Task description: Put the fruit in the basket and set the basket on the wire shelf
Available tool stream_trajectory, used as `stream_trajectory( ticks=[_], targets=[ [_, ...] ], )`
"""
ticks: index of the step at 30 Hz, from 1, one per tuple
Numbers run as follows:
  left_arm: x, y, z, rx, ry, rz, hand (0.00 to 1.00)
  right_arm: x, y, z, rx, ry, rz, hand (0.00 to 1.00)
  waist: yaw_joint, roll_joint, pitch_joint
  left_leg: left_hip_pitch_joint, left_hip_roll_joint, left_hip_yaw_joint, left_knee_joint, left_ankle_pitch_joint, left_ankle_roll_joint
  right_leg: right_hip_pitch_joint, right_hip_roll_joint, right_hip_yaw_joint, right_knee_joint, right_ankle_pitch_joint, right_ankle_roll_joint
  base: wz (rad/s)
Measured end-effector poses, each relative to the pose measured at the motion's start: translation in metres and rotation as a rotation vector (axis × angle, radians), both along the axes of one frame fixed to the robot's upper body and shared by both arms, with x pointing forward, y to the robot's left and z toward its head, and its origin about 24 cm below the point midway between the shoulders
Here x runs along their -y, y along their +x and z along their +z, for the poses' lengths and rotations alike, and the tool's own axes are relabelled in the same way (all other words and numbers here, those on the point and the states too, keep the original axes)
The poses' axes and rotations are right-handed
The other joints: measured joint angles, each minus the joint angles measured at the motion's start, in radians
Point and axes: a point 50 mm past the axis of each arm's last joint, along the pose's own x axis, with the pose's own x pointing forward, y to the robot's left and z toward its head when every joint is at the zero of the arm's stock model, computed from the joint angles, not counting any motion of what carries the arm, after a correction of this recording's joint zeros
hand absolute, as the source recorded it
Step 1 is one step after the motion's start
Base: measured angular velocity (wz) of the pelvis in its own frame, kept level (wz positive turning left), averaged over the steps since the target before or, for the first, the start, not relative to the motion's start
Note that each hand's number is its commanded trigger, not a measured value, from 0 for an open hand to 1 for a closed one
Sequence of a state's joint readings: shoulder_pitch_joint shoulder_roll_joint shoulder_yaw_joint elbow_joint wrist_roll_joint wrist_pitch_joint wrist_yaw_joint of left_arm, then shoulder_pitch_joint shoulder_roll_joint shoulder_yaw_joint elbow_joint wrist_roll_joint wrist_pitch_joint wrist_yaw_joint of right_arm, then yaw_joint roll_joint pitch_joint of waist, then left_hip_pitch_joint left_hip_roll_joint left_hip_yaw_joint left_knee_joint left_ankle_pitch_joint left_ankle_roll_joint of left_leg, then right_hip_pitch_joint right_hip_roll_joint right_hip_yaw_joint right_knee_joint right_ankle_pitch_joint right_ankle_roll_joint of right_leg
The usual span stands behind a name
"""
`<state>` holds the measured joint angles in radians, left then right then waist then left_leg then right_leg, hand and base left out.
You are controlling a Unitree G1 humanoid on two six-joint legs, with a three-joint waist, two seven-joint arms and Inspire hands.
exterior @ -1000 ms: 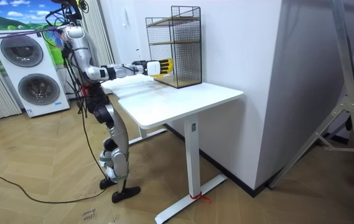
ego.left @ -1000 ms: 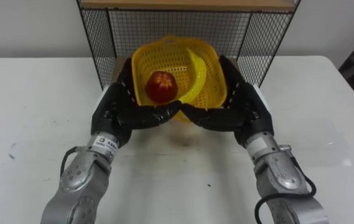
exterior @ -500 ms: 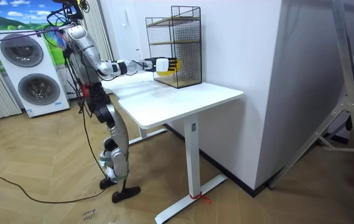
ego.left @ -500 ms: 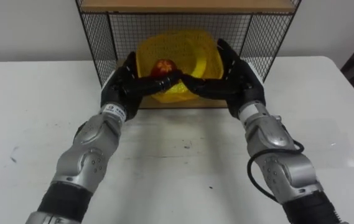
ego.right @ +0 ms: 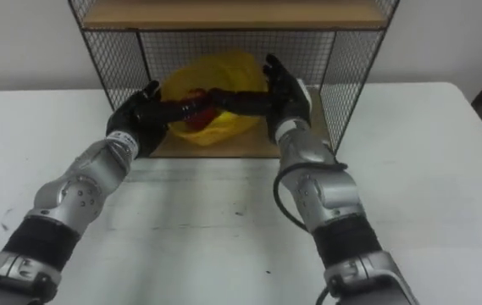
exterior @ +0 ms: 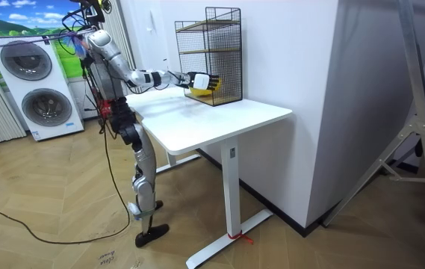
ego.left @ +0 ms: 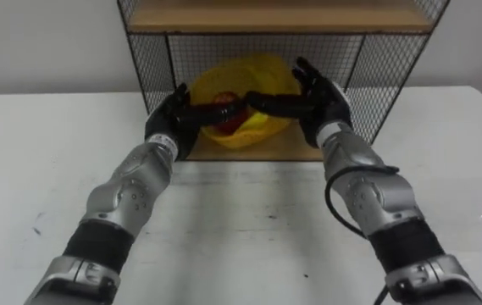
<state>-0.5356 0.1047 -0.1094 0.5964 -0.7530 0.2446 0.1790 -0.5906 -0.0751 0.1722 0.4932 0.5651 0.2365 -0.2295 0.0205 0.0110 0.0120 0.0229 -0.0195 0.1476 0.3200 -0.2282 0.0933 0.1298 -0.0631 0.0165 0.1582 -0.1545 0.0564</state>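
The yellow mesh basket [ego.left: 242,73] is inside the lower compartment of the wire shelf [ego.left: 151,66], over its wooden bottom board [ego.left: 253,151]. A red apple [ego.left: 229,119] shows in it behind my fingers. My left hand [ego.left: 169,124] is at the basket's left side and my right hand [ego.left: 322,98] at its right. The fingers of both stretch straight across its front towards each other. In the room view I lean over the table [exterior: 212,119] with both arms stretched to the shelf [exterior: 213,52].
The shelf has a second wooden board [ego.left: 283,15] above the basket and wire mesh at the sides and back. White tabletop [ego.left: 249,220] spreads in front of it. Two washing machines [exterior: 36,90] stand at the room view's left.
Both arms have stretched forward and carried the basket from in front of the shelf into its lower compartment. I lean further in, and the eye view has moved closer.
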Motion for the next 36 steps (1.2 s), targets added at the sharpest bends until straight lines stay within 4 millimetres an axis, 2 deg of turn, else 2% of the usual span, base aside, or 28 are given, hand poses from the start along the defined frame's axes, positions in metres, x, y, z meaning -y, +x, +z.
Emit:
stream_trajectory(
  ticks=[2,5,11,18,22,29,36],
  targets=[
    [0.002,0.002,0.001,-0.020,0.005,-0.006,0.00,-0.002,0.004,0.000,-0.023,0.011,-0.009,0.00,-0.009,-0.002,-0.0008,0.028,-0.010,-0.016,-0.036,0.015,-0.007,0.028,-0.001,-0.030,-0.008,0.002,0.000,0.21],
    [0.000,0.003,-0.001,-0.036,-0.004,0.004,0.00,0.001,0.004,-0.009,-0.067,0.025,-0.027,0.00,-0.016,-0.001,-0.0011,0.042,-0.008,-0.021,-0.047,0.018,-0.010,0.032,0.003,-0.050,-0.006,0.002,-0.001,0.03],
    [0.001,0.002,-0.001,-0.046,-0.011,0.000,0.00,0.006,0.001,-0.027,-0.152,0.030,-0.046,0.00,-0.024,0.000,-0.0006,0.040,-0.010,-0.022,-0.045,0.019,-0.010,0.027,0.003,-0.049,0.010,0.002,-0.003,-0.02],
    [0.001,0.000,-0.008,-0.079,-0.005,0.013,0.00,0.005,0.000,-0.030,-0.174,0.053,-0.046,0.00,-0.042,0.006,0.0011,0.039,-0.011,-0.025,-0.035,0.019,-0.009,0.033,0.004,-0.052,0.013,0.002,-0.003,0.01],
    [0.003,-0.002,-0.014,-0.107,-0.005,0.012,0.00,0.008,-0.004,-0.043,-0.219,0.046,-0.048,0.00,-0.043,0.013,0.0037,0.039,-0.010,-0.026,-0.035,0.019,-0.009,0.033,0.005,-0.053,0.012,0.003,-0.003,0.00],
    [0.000,-0.002,-0.014,-0.108,0.000,0.016,0.00,0.012,-0.013,-0.056,-0.248,0.053,-0.038,0.00,-0.046,0.026,-0.0034,0.042,-0.010,-0.025,-0.036,0.019,-0.009,0.032,0.004,-0.054,0.012,0.003,-0.003,0.00],
    [-0.001,0.000,-0.009,-0.086,-0.003,0.019,0.00,0.015,-0.013,-0.056,-0.238,0.011,-0.039,0.00,-0.048,0.029,-0.0069,0.042,-0.009,-0.026,-0.040,0.019,-0.009,0.030,0.004,-0.058,0.013,0.002,-0.003,0.00]
  ],
)
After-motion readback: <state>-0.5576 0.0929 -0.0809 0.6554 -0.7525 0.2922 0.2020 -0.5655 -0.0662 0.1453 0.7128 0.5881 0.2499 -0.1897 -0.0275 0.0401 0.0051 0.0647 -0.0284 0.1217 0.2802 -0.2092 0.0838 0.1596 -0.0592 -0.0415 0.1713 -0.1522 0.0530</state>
